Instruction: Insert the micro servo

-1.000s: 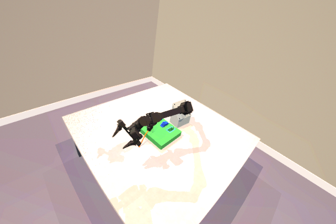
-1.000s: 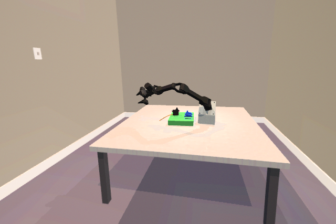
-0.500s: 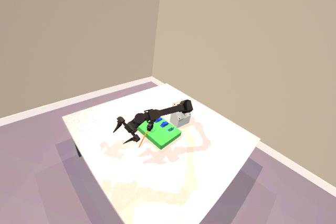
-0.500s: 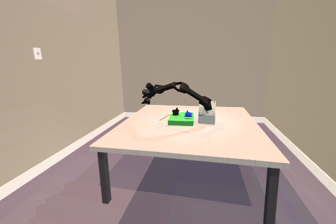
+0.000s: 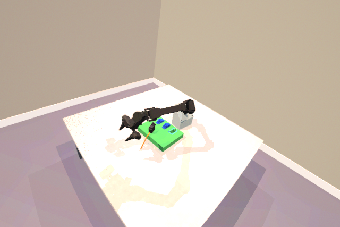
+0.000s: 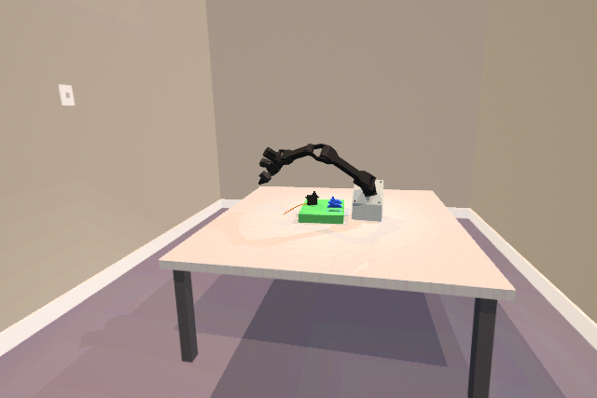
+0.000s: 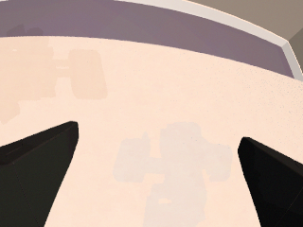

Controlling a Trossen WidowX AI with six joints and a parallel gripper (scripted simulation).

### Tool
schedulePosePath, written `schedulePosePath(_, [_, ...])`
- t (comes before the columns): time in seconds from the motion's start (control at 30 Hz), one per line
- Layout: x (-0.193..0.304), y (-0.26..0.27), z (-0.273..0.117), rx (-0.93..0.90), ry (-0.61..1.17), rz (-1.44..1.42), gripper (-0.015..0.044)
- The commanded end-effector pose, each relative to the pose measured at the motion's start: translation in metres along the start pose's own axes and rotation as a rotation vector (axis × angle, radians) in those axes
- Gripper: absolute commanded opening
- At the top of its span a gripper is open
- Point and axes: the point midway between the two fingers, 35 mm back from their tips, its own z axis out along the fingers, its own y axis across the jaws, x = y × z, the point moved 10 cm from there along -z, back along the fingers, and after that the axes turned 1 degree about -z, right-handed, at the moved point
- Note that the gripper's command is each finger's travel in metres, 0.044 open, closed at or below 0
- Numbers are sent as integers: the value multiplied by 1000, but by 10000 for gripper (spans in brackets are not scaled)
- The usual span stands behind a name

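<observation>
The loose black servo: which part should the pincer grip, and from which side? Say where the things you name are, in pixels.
Probably the body of the black servo [image 5: 151, 127] [image 6: 312, 199], from above, jaws across two opposite sides: it looks upright and blocky on the green deck [image 5: 162, 139] [image 6: 321, 217], shaft up, with the orange cable [image 5: 145, 141] [image 6: 293, 208] trailing off one side, best avoided.

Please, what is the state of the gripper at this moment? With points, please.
Gripper [image 5: 122, 135] [image 6: 260, 167] [image 7: 163, 139]: open, fingers wide apart, holding nothing; the black micro servo [image 5: 151, 127] [image 6: 312, 199] is on the green deck [image 5: 164, 139] [image 6: 321, 217].
</observation>
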Motion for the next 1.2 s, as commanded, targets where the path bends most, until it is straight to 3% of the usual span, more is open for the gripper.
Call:
schedulePosePath(0.0, [5, -9, -5, 15, 37, 109, 440])
schedulePosePath(1.17, [72, -61, -42, 287, 356, 1189, 440])
